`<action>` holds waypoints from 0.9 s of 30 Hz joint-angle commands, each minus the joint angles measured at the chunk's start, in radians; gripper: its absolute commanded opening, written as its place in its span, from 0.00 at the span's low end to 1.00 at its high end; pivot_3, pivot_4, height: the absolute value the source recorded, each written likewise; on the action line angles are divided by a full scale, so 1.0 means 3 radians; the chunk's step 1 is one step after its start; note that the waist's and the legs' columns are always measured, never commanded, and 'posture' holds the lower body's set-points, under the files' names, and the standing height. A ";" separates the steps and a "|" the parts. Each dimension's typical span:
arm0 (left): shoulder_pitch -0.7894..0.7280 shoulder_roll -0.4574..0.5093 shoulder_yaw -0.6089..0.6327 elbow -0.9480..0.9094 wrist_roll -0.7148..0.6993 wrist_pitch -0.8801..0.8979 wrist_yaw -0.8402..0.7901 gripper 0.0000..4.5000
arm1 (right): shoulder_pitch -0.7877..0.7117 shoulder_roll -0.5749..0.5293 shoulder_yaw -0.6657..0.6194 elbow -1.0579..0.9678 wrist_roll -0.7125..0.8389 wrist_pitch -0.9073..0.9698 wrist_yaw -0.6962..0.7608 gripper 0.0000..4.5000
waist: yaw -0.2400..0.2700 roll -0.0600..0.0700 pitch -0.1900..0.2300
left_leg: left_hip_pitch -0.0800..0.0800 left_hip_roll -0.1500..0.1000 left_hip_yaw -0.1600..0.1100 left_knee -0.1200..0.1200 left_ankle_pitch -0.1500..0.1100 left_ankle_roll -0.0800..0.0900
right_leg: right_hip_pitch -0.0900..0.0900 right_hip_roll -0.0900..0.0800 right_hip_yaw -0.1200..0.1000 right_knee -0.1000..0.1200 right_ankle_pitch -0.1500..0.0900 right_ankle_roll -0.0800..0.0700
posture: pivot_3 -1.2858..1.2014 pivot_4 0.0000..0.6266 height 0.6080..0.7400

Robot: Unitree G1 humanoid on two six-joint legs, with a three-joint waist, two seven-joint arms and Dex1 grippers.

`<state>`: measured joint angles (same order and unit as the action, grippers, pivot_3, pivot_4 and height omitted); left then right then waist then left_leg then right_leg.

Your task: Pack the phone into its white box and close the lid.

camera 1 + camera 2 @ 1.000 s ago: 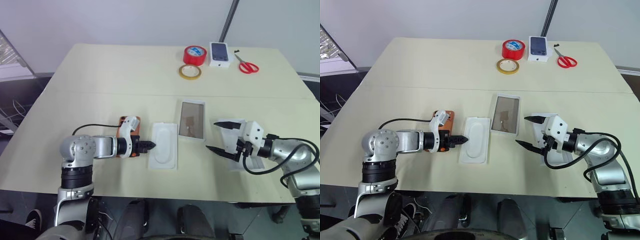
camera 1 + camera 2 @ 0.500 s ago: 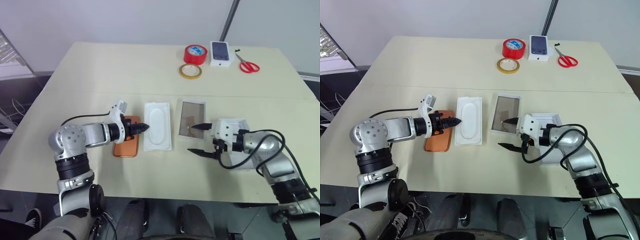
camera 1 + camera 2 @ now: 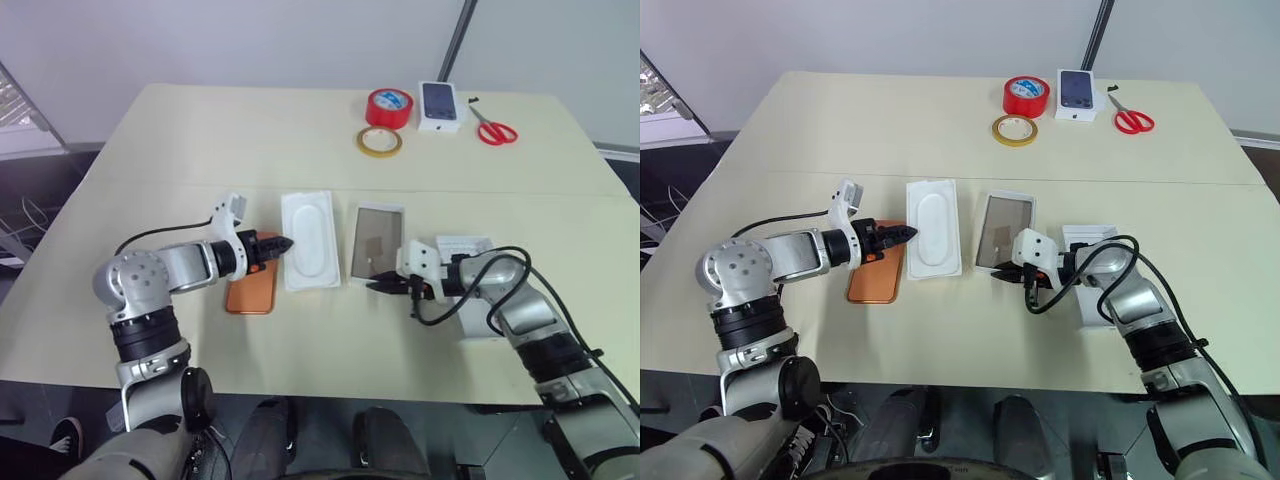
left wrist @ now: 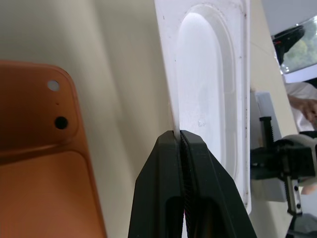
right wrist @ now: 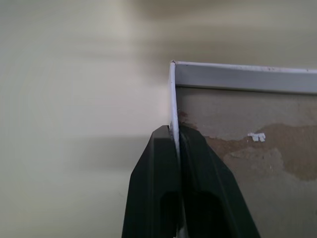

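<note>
Clamping the white box (image 5: 237,129) wall in my right jaws (image 3: 388,285) and the white insert (image 4: 213,99) edge in my left jaws (image 3: 283,243), I am risking thin rims slipping, apparently; the phone (image 3: 252,290) is lying on the counter (image 3: 250,140) beside the insert.

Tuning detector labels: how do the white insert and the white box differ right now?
The white insert is all white with a rounded-oblong recess; the white box has a glossy grey-brown floor inside a thin rim. The left gripper pinches the insert's edge; the right gripper pinches the box's wall. Both lie flat, side by side.
</note>
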<state>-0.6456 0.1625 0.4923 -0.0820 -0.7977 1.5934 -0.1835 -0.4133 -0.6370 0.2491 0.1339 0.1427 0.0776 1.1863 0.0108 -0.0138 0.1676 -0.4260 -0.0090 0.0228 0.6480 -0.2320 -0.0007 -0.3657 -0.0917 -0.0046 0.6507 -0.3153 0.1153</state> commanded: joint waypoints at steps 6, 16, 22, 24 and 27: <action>-0.0135 -0.0042 0.0065 -0.0037 -0.0159 0.0070 0.0017 0.00 | 0.0254 0.0137 0.0010 -0.0660 0.0171 0.0234 -0.0070 0.02 | -0.0007 -0.0001 0.0000 | 0.0001 0.0001 -0.0001 -0.0001 0.0001 -0.0002 | -0.0002 0.0002 0.0000 0.0004 0.0000 0.0000 | 0.52 0.24 0.91; -0.0072 -0.0279 -0.0079 -0.0106 -0.0150 0.0070 0.0110 0.00 | 0.0497 -0.0088 -0.0387 -0.1065 0.0274 0.0402 -0.0340 0.85 | 0.0007 -0.0003 0.0002 | -0.0001 0.0000 -0.0001 -0.0001 0.0001 -0.0003 | -0.0002 -0.0001 0.0001 0.0003 0.0000 0.0000 | 0.52 0.24 0.91; -0.0080 -0.0529 -0.0254 -0.0035 -0.0017 0.0011 0.0140 0.00 | 0.0796 -0.0588 -0.0913 -0.0878 0.0315 0.0238 -0.0291 0.85 | 0.0009 -0.0006 0.0004 | -0.0001 -0.0002 -0.0001 -0.0001 -0.0004 0.0006 | 0.0003 -0.0004 0.0002 -0.0002 0.0000 0.0000 | 0.52 0.24 0.91; -0.0071 -0.0571 -0.0304 -0.0027 0.0009 -0.0022 0.0130 0.00 | 0.0776 -0.0628 -0.0994 -0.0750 0.0277 0.0150 -0.0334 0.85 | -0.0006 -0.0006 0.0004 | 0.0000 -0.0001 -0.0001 -0.0001 -0.0005 0.0008 | 0.0002 -0.0003 0.0002 -0.0001 0.0000 0.0000 | 0.52 0.24 0.91; -0.0058 -0.0607 -0.0363 0.0002 0.0051 -0.0063 0.0119 0.00 | 0.0730 -0.0627 -0.1056 -0.0649 0.0266 0.0082 -0.0365 0.85 | -0.0010 -0.0006 0.0004 | 0.0001 0.0005 -0.0001 -0.0003 -0.0001 0.0001 | 0.0001 0.0004 0.0004 -0.0001 0.0000 -0.0001 | 0.52 0.24 0.91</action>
<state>-0.6614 -0.0211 0.3930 -0.0767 -0.7903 1.5962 -0.1388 -0.1740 -0.8133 -0.0350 -0.0550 0.2117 0.1260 1.0847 0.0076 -0.0156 0.1689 -0.4257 -0.0074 0.0225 0.6469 -0.2321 -0.0007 -0.3656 -0.0900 -0.0035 0.6504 -0.3154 0.1151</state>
